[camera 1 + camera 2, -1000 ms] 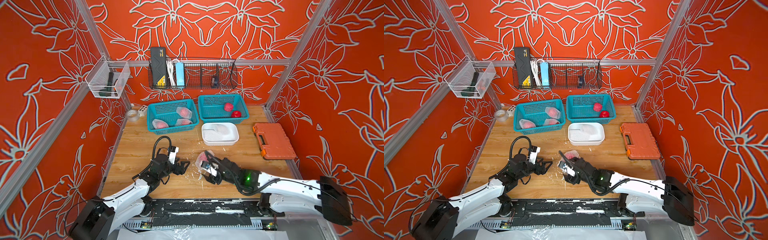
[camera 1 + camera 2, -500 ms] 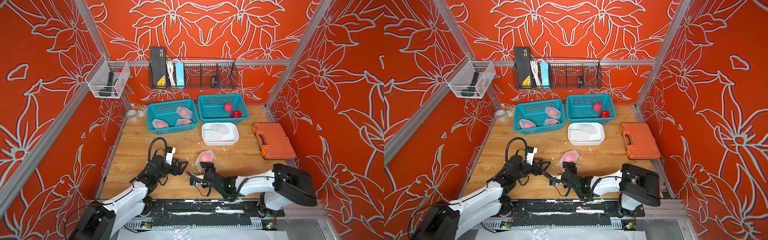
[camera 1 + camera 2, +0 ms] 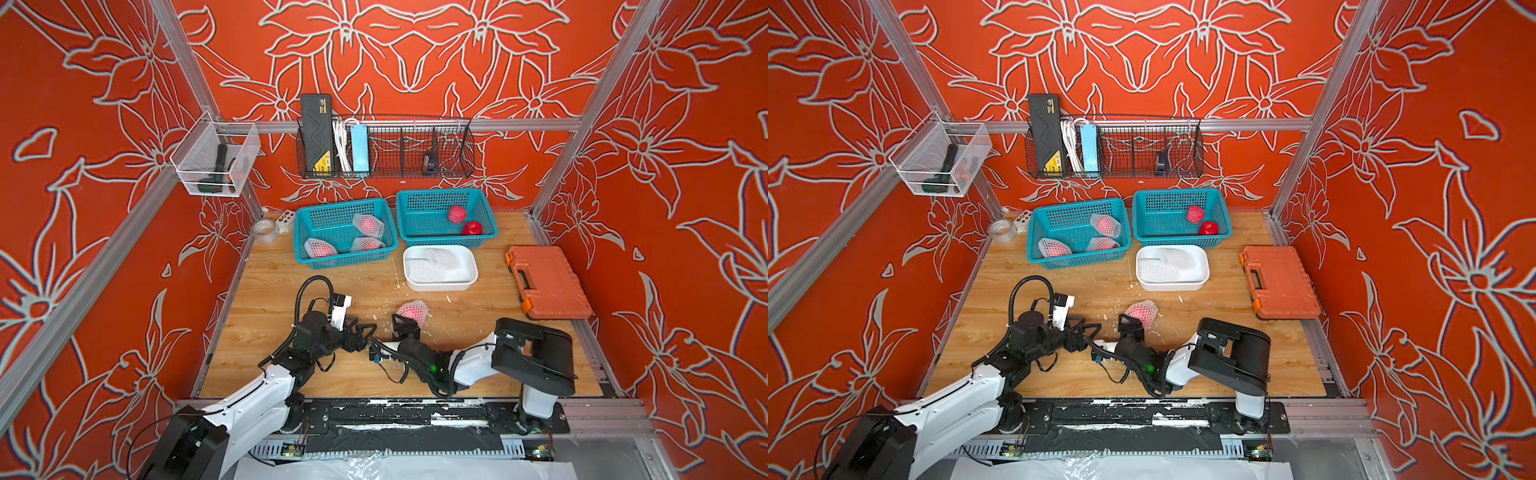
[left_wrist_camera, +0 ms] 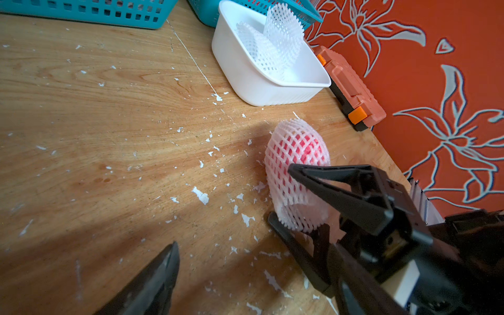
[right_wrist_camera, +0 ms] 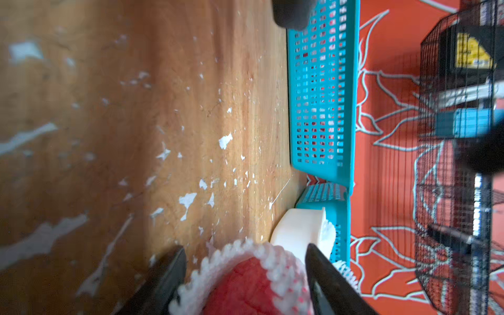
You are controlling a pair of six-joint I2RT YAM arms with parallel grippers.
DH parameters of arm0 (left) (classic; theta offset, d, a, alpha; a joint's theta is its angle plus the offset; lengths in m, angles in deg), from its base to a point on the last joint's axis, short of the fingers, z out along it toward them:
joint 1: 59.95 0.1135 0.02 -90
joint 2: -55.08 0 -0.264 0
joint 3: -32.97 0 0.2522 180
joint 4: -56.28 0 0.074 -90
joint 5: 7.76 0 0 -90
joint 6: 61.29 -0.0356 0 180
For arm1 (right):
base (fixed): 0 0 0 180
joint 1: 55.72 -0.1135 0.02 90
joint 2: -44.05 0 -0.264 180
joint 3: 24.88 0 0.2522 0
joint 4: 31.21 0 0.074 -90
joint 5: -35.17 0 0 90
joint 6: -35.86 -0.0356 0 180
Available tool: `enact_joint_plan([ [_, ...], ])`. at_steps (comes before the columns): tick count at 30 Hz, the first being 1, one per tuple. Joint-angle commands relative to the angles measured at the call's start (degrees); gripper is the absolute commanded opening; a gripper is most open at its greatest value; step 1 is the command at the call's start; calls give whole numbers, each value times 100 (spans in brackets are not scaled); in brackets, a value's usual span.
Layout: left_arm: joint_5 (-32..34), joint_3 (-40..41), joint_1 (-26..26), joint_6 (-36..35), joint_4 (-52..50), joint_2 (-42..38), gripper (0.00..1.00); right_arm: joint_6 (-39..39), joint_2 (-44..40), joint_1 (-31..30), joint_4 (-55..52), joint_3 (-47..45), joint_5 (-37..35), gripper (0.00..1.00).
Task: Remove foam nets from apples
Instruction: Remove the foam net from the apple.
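Note:
One apple in a white foam net [image 3: 412, 311] [image 3: 1142, 312] [image 4: 296, 161] lies on the wooden table. My right gripper [image 3: 406, 325] [image 3: 1130, 323] [image 5: 245, 261] is at its near, open end, and both fingers [image 5: 163, 278] press the net's sides, with red apple showing between them. The left gripper [image 3: 365, 328] [image 3: 1090, 328] stands open just left of it, holding nothing; both fingers show in its wrist view. Three netted apples [image 3: 320, 248] lie in the left teal basket [image 3: 345, 261]. Two bare apples [image 3: 457, 215] are in the right basket [image 3: 446, 242].
A white tray [image 3: 440, 286] with loose foam nets [image 3: 436, 264] stands behind the netted apple. An orange case [image 3: 546, 280] lies at the right, a tape roll [image 3: 266, 230] at the back left. White foam crumbs litter the table.
The right arm folded back, leaving the netted apple on the table, then brought its gripper to the apple's near end and narrowed its jaws onto it. The left gripper barely moved.

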Motion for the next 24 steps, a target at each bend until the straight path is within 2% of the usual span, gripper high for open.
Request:
enact_joint_plan([
  [1, -64, 33, 33, -64, 123, -39, 82, -128, -24, 83, -102, 17, -102, 60],
  [3, -73, 16, 33, -70, 134, -4, 82, -276, -62, 155, -325, 60, -37, 59],
  [9, -83, -15, 34, -77, 115, 62, 82, -301, -4, 235, -213, 76, 71, 44],
  [13, 47, -16, 33, -63, 84, 25, 82, -480, -144, 299, -241, 95, 243, 26],
  [24, 188, 15, 32, 4, 41, -73, 81, -1145, -1015, 474, -654, -90, 1019, 7],
])
